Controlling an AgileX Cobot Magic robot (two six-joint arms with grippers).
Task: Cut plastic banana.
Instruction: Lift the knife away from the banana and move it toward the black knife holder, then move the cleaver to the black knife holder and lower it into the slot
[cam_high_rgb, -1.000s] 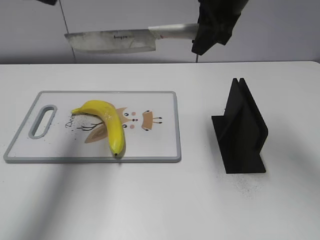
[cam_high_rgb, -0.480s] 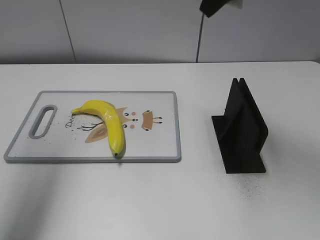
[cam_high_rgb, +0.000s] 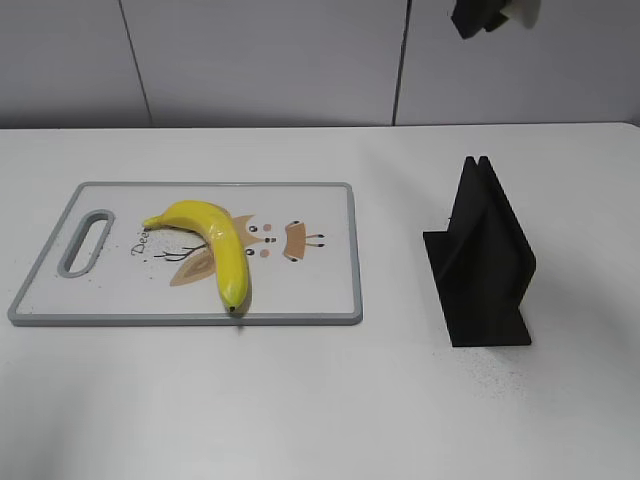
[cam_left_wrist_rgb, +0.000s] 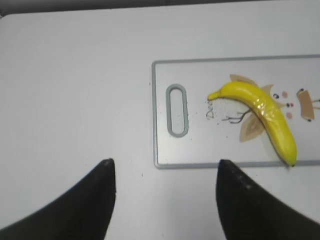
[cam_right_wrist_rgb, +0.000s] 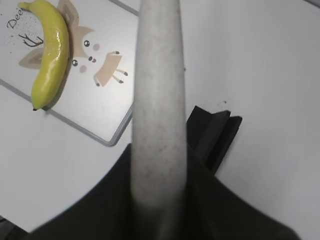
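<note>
The plastic banana (cam_high_rgb: 215, 245) lies whole on the white cutting board (cam_high_rgb: 320, 285), stem end to the left. It also shows in the left wrist view (cam_left_wrist_rgb: 265, 115) and the right wrist view (cam_right_wrist_rgb: 50, 55). My right gripper (cam_right_wrist_rgb: 159, 170) is shut on the knife's pale handle (cam_right_wrist_rgb: 159, 90), high above the table, over the space between the board and the stand. In the exterior view only its dark tip (cam_high_rgb: 475, 15) shows at the top edge; the blade is out of view. My left gripper (cam_left_wrist_rgb: 165, 167) is open and empty, above the bare table left of the board (cam_left_wrist_rgb: 200, 145).
A black knife stand (cam_high_rgb: 485, 260) stands upright right of the board and also shows in the right wrist view (cam_right_wrist_rgb: 215, 135). The board has a handle slot (cam_high_rgb: 85, 240) at its left end. The white table (cam_high_rgb: 300, 400) ends at a grey wall behind.
My right gripper has risen and moved right with the knife; the blade has left the exterior view. The banana and board have not moved.
</note>
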